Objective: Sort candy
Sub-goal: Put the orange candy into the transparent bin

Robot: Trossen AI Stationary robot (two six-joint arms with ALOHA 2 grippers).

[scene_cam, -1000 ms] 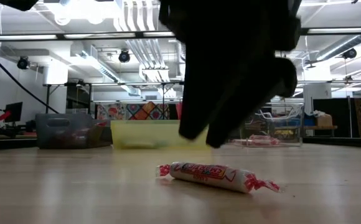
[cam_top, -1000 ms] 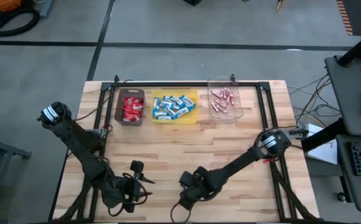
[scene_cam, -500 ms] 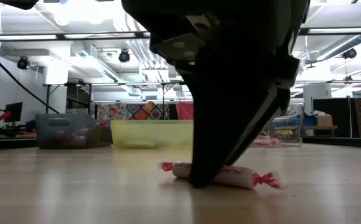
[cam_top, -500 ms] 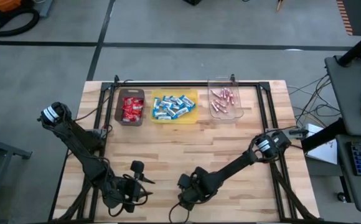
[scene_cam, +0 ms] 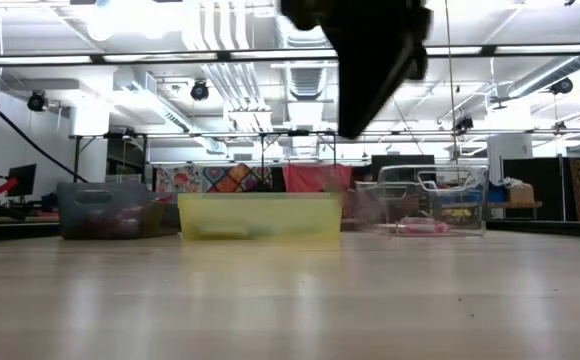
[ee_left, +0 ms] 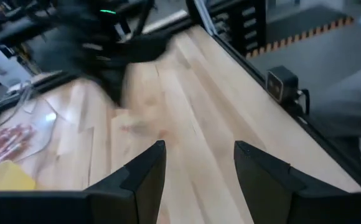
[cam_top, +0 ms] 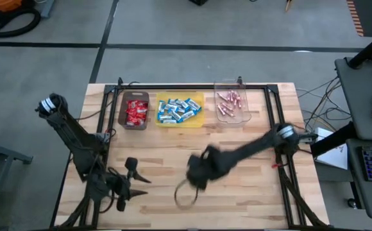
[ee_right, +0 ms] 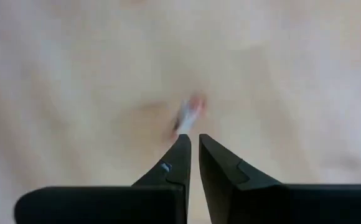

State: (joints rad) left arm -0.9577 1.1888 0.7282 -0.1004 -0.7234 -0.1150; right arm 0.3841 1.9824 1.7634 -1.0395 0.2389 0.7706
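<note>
Over the middle of the wooden counter [cam_top: 173, 144] we see the right arm lifted and blurred, its right claw [ee_right: 192, 140] drawn narrow, the two dark fingers [ee_right: 175, 163] nearly meeting. Just past their tips a small white candy stick [ee_right: 188, 114] with a pinkish end shows as a smear; we cannot tell for certain whether the tips pinch its hidden end or it merely lies beyond them. In the high view the stick is lost under the dark arm, and in the low view only a black wedge of the arm hangs from the top edge.

The left claw [ee_left: 196, 165] waits near the counter's front left corner, fingers standing wide with bare wood between them.

Along the far edge the sorted candy sits in three bins side by side: red packets [cam_top: 135, 112] in the brown bin [cam_top: 122, 110], blue-and-white bars [cam_top: 178, 109] in the yellow bin [cam_top: 179, 124], pink sticks [cam_top: 229, 102] in the clear bin [cam_top: 226, 84]. From counter height the bins' walls hide most of their contents; only faint colour shows through.
</note>
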